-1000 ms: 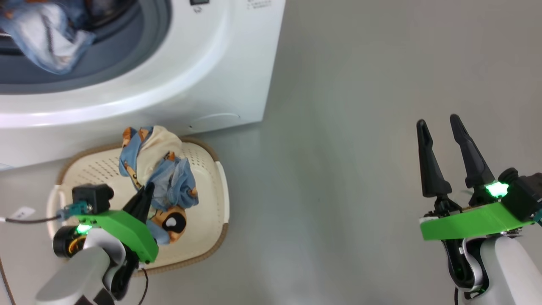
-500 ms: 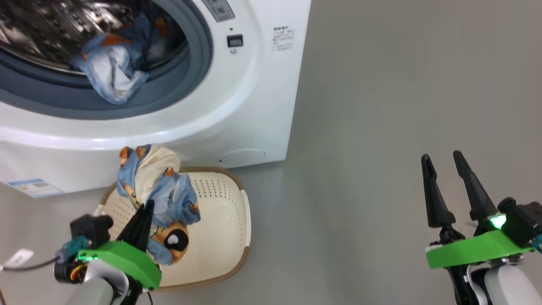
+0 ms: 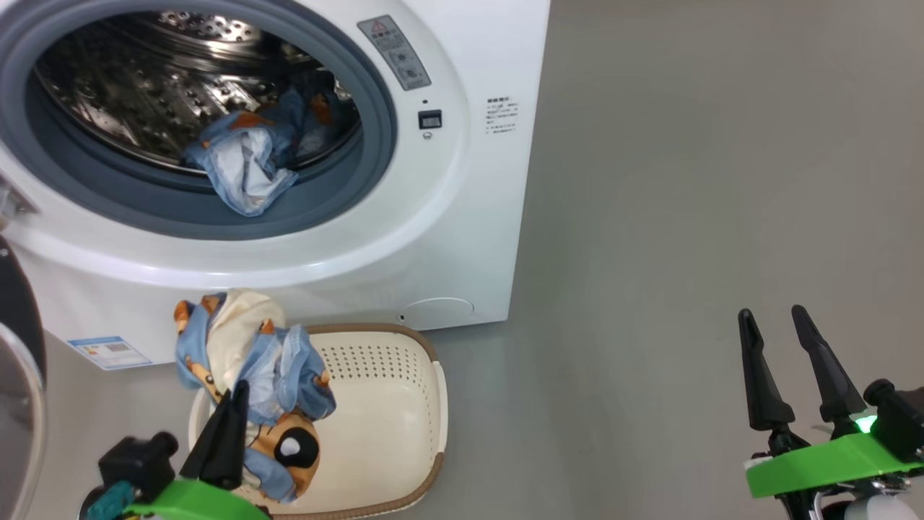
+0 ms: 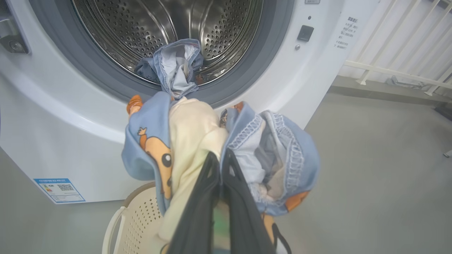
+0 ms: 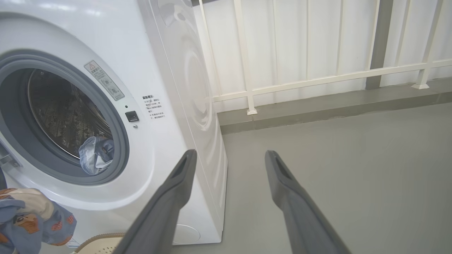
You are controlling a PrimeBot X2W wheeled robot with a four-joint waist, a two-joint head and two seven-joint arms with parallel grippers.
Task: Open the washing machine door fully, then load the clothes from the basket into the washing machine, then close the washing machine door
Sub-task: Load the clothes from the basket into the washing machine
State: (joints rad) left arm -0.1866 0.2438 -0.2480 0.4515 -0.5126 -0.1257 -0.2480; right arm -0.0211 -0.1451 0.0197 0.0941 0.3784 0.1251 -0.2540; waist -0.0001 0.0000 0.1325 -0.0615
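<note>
The washing machine (image 3: 462, 217) stands with its drum open, and one blue garment (image 3: 242, 170) hangs over the grey rubber ring. The door's black rim (image 3: 18, 318) shows at the far left edge, swung open. My left gripper (image 4: 220, 157) is shut on a bundle of blue and cream bear-print clothes (image 4: 183, 141), held above the cream basket (image 3: 404, 404) in front of the machine. The bundle (image 3: 245, 354) hangs over the basket's left part, with the left gripper (image 3: 234, 393) holding it from the near side. My right gripper (image 3: 771, 313) is open over bare floor, far to the right.
A blue label (image 3: 108, 352) sticks to the machine's lower front. In the right wrist view my open right gripper (image 5: 231, 152) points past the machine's corner (image 5: 197, 106) toward a white railing (image 5: 300, 81) and kerb. Grey floor lies right of the basket.
The head camera has moved, bringing the whole drum and the door's edge into view. My left gripper stays shut on the bundle, which now hangs higher over the basket.
</note>
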